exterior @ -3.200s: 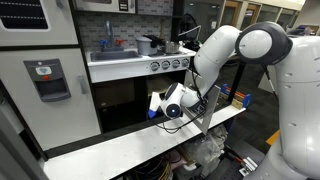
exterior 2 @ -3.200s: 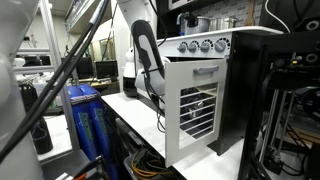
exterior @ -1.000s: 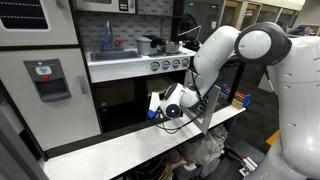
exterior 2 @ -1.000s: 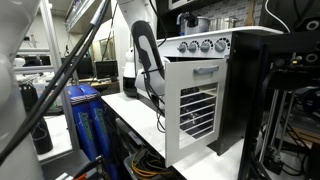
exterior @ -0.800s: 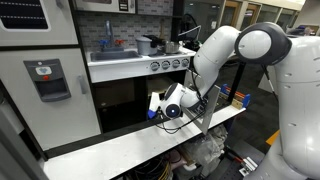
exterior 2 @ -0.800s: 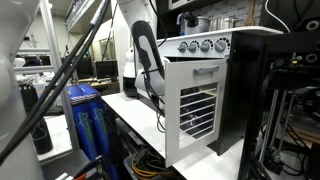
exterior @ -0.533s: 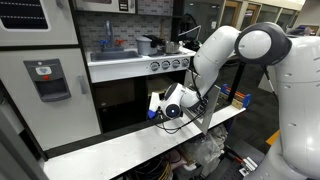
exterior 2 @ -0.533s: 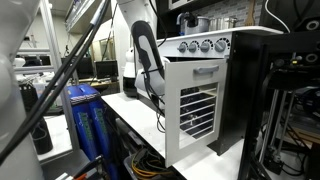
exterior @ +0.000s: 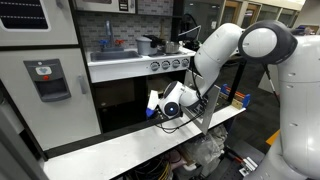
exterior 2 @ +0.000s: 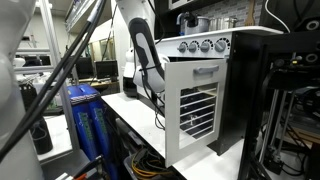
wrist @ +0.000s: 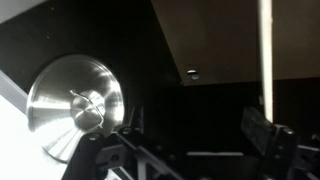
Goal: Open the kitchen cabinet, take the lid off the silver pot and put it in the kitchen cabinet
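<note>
The lid [wrist: 75,105] is a round disc of polished silver metal with a small knob at its middle. It lies inside the dark interior of the kitchen cabinet [exterior 2: 195,112], just to the left of the tool [wrist: 190,140] in the wrist view. The tool's black fingers [wrist: 262,135] stand wide apart and have hold of nothing. The cabinet's white door, cut with horizontal slats, hangs swung out beside the white arm. Above the tool, on the toy stovetop over a row of round knobs [exterior: 170,64], sits the silver pot [exterior: 147,45], low and grey. The toy kitchen stands on a smooth white tabletop [exterior: 120,152] in a cluttered lab room.
</note>
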`<state>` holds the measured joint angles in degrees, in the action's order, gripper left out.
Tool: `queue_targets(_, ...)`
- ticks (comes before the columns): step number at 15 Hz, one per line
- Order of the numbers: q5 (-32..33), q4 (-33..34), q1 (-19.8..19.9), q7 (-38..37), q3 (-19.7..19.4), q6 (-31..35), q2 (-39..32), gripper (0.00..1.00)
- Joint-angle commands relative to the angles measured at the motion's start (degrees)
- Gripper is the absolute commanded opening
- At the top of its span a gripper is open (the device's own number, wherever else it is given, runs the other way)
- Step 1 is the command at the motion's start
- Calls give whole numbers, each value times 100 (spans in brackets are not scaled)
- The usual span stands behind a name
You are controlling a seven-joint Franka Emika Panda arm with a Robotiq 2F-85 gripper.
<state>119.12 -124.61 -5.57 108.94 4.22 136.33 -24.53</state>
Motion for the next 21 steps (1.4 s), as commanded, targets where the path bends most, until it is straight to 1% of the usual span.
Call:
queue_targets(1,-294,-229,7,98,63,321,385,100)
queue_targets(9,-1004,-520,-15,296,229,1213,958,100)
queue_targets(12,-1422,-660,12,466,272,1729,1154,100)
queue_targets(15,-1915,-819,57,658,283,2450,1287,100)
queue_targets(17,-2406,-993,79,983,280,2991,1374,100)
queue_targets(21,-3354,-1435,158,1712,232,3716,1394,100)
